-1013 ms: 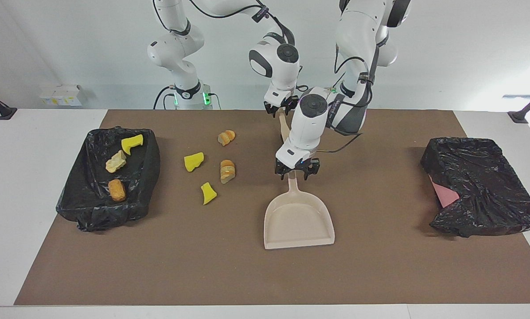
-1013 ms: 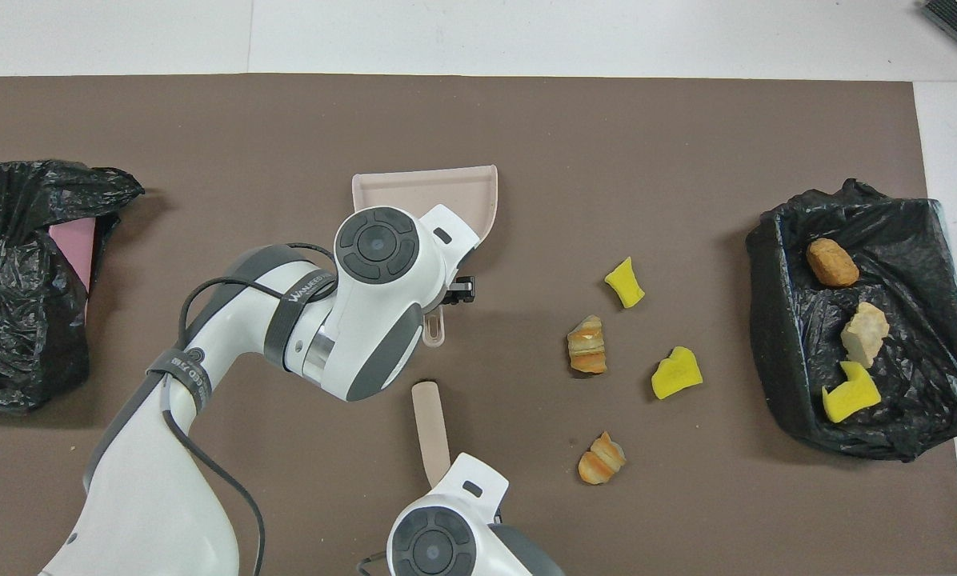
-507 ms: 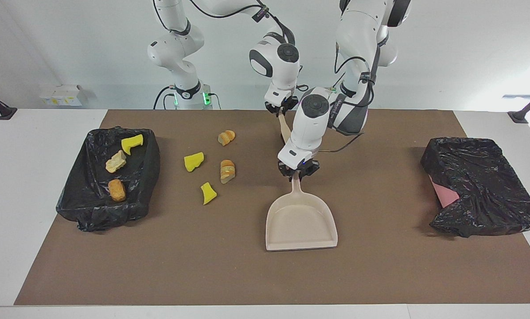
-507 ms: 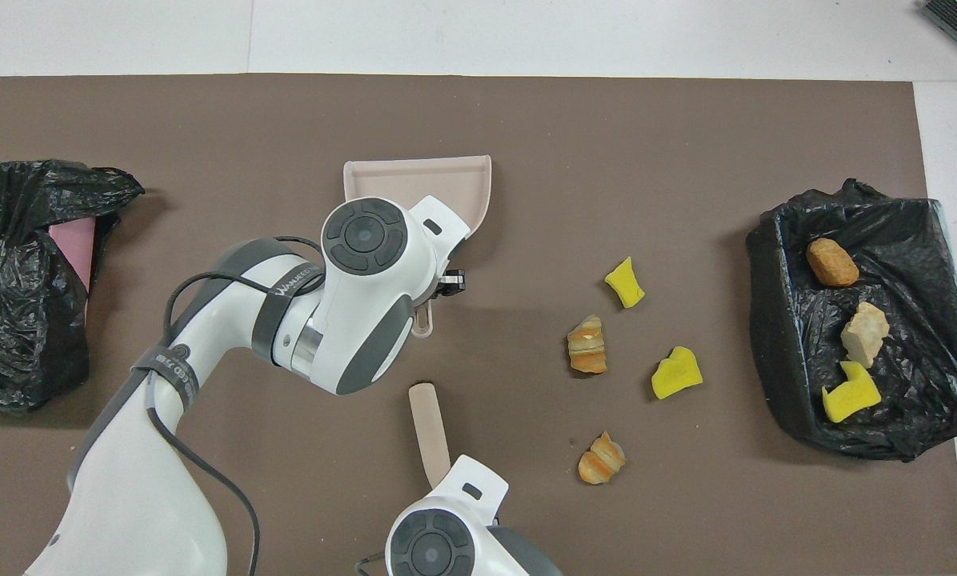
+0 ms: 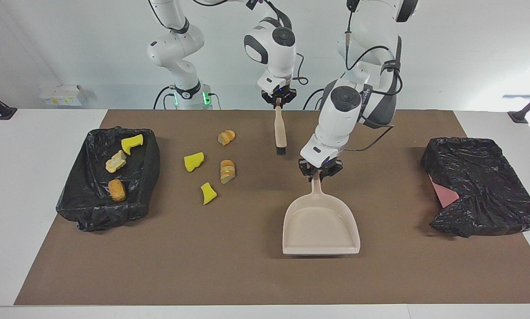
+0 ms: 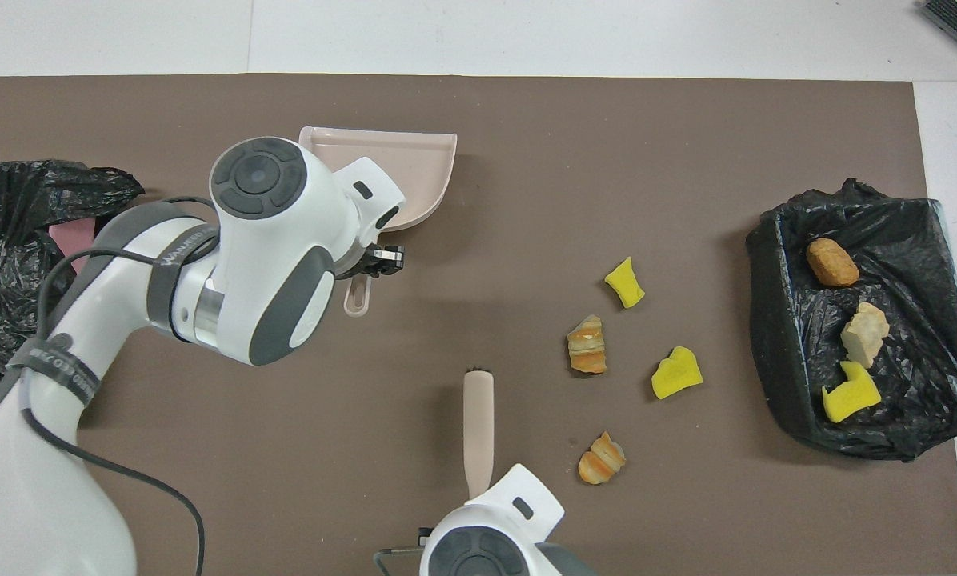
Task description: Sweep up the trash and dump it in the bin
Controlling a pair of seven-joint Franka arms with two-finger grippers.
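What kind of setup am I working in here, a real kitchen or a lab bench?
Most likely a lab bench: two white robot arms fixed at a white table, a brown mat laid as workspace, and staged props, such as the black-bag-lined bin and beige plastic dustpan.

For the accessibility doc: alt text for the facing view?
Left pincer holds the beige dustpan by its handle, and right pincer holds the brush. Four scraps lie on the brown mat beside a black-lined bin holding three more.
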